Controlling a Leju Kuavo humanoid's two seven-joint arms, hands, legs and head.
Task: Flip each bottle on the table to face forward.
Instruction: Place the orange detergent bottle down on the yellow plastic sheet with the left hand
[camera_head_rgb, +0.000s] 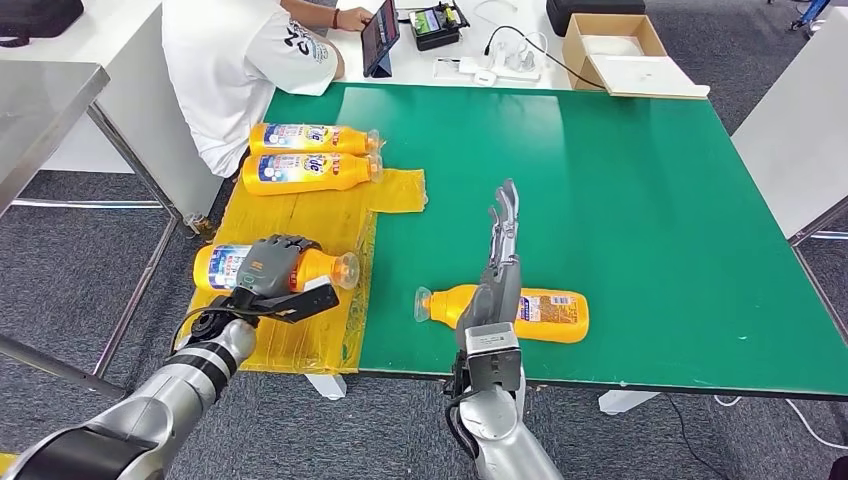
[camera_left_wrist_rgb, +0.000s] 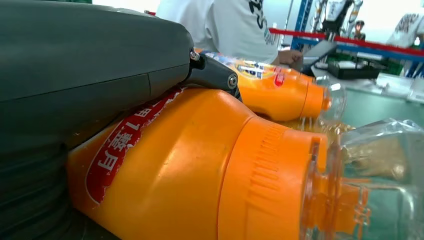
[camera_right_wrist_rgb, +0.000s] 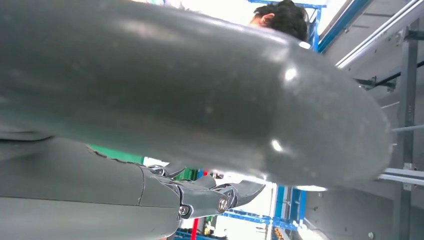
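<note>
Left hand (camera_head_rgb: 268, 268) wraps lower-left bottle (camera_head_rgb: 330, 266), likely for turning. Right hand (camera_head_rgb: 500, 262), fingers (camera_head_rgb: 507, 212) straight, holds nothing above centre bottle (camera_head_rgb: 550, 312) on table (camera_head_rgb: 640, 180).

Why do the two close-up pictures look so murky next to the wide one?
Head view: even light, sharp. Left wrist view: the bottle sits close but sharp, the background washed out. Right wrist view: the right robot hand looms dark and soft against bright backlight, with small glare spots.

Four orange bottles (camera_head_rgb: 523, 314) lie flat: three on yellow sheet, one on green table
</note>
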